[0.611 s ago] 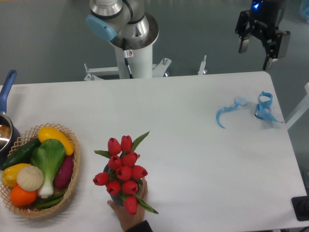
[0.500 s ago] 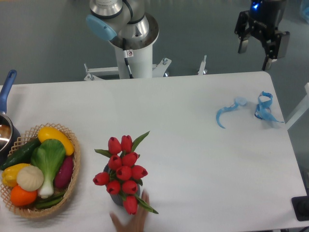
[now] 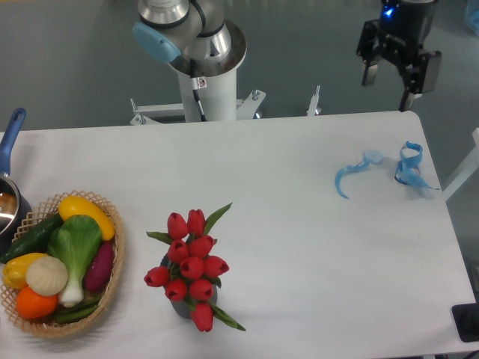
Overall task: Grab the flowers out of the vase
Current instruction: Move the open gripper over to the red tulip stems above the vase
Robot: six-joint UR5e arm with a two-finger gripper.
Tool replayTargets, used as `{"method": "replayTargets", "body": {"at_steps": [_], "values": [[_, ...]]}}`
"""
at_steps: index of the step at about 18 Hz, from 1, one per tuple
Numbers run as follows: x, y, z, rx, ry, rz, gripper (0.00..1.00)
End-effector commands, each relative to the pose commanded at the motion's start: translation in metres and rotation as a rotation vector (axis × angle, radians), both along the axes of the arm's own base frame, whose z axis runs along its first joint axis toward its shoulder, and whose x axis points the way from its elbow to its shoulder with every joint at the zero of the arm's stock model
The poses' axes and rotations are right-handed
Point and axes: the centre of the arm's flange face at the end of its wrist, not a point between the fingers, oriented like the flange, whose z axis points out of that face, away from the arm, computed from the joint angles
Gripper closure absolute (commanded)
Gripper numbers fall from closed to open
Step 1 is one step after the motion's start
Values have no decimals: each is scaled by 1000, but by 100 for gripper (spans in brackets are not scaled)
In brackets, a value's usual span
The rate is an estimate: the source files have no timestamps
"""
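The flowers, a bunch of red tulips with green leaves, stand in the vase, a small dark grey cylinder mostly hidden under the blooms, near the table's front edge left of centre. My gripper hangs open beyond the table's far right corner, far from the flowers, with nothing between its fingers.
A wicker basket of colourful vegetables sits at the front left. A blue-handled pot stands at the left edge. Blue ribbon pieces lie at the right side of the table. The arm's white base rises behind the far edge.
A person's hand that touched the vase from the front edge has withdrawn out of view. My gripper has barely moved.
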Motion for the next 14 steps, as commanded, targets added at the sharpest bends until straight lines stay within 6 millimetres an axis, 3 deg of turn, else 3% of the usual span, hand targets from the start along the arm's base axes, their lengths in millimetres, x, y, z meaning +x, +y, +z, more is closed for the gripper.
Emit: {"method": "replayTargets", "body": {"at_steps": [3,6,9,14], "values": [[3,17,-4,151,-117,81,0],[18,32,-23,245,-246,139,0],[51,74,-62,276,-250,49,0],[81,127,-91,373,-275,-15,0]]}}
